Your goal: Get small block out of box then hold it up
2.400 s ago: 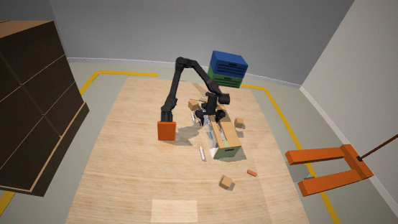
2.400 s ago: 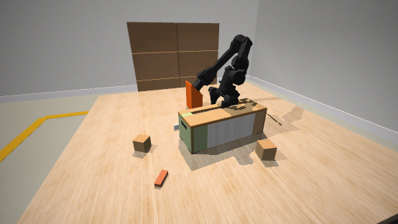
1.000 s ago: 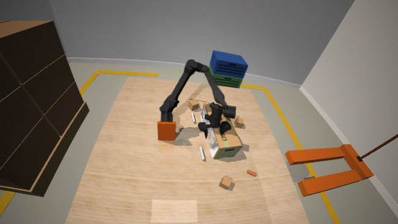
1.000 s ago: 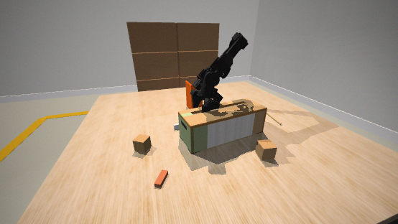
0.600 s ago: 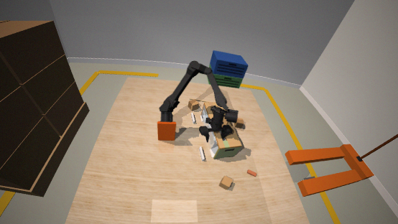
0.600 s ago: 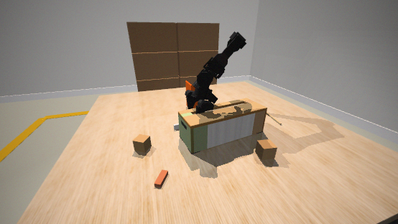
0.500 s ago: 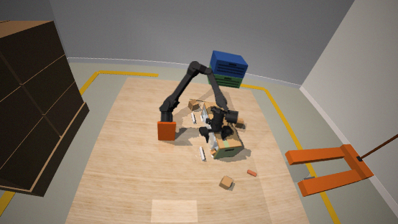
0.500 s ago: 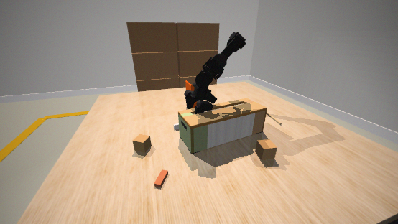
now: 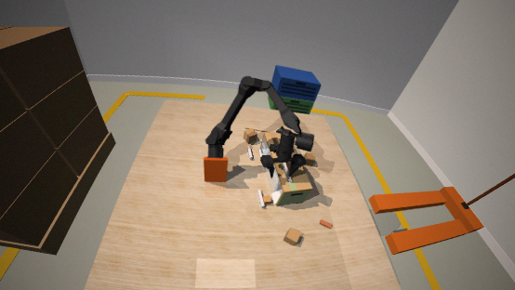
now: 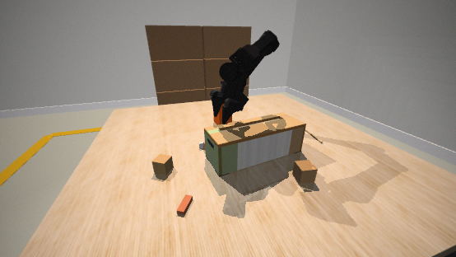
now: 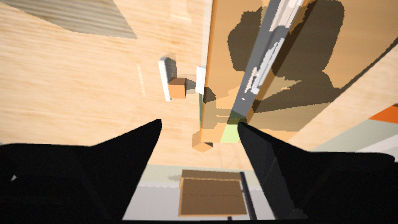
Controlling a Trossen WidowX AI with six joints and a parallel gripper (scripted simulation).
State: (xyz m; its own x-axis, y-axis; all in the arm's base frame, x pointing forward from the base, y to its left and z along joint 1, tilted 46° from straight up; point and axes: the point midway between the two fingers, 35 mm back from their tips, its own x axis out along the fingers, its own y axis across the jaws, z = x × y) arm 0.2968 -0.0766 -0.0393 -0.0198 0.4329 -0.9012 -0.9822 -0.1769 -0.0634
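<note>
The gripper point(image 11: 199, 131) hangs above the box point(image 10: 255, 142) with its fingers spread wide, holding nothing. A small tan block point(image 11: 177, 89) lies on the worktop point(image 11: 75, 95) just beside the box's green end, between two white pieces.

Box point(image 10: 263, 146): we see it mid-desk point(image 10: 103, 214).
Hand point(image 10: 229, 108): above the box's top.
Block point(image 11: 177, 88): on desk, beside box end.
</note>
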